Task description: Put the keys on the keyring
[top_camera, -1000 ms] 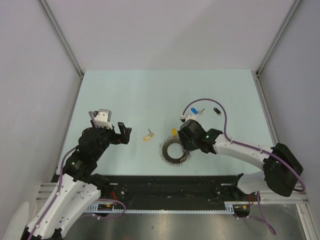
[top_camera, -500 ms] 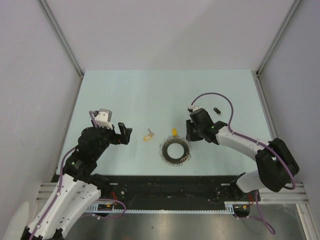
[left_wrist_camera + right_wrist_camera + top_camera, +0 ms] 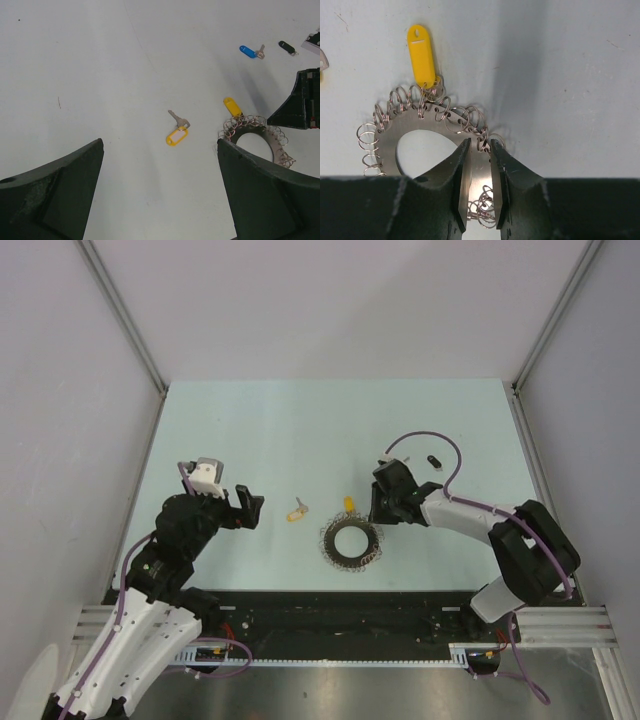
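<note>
The keyring (image 3: 335,541) lies flat in the middle; it also shows in the right wrist view (image 3: 387,142) and the left wrist view (image 3: 252,131). A yellow key (image 3: 349,504) (image 3: 422,55) (image 3: 232,106) sits at its far rim, its end among the wire loops. A second yellow-tagged key (image 3: 297,511) (image 3: 177,135) lies loose to the left. The black key (image 3: 434,460) (image 3: 286,47) and blue key (image 3: 247,51) lie farther back; my right arm hides the blue one from the top. My right gripper (image 3: 375,518) (image 3: 480,145) hovers at the ring's right rim, jaws nearly together, clamping nothing. My left gripper (image 3: 250,507) (image 3: 160,145) is open and empty.
The pale green table (image 3: 300,430) is bounded by grey walls with metal posts on the left, right and back. A black rail (image 3: 330,605) runs along the near edge by the arm bases.
My right gripper has come down lower at the keyring's right rim. The keyring, the keys and my left arm have not moved.
</note>
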